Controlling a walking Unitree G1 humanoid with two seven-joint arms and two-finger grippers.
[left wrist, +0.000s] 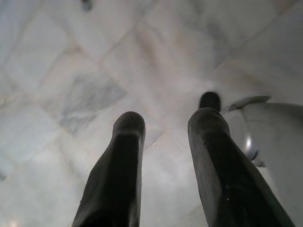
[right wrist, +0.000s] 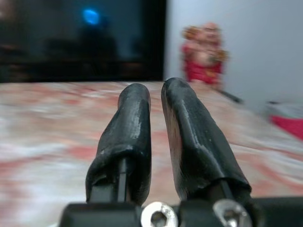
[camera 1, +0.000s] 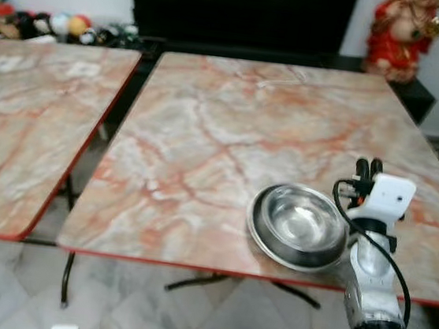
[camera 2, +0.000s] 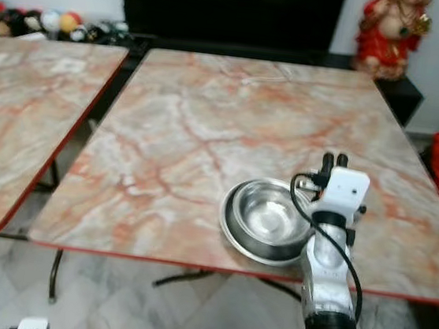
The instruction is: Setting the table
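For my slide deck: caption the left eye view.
Steel bowl near the marble table's front edge, right gripper beside it.

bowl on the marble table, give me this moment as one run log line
steel bowl: upright, near front edge of marble table | right tool: over table beside bowl, holding nothing | left tool: idle, open, over floor

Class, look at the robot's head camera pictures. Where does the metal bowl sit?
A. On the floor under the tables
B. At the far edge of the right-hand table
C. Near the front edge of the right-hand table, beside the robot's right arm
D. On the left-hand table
C: the metal bowl rests near the front edge of the right-hand table, just left of the right gripper.
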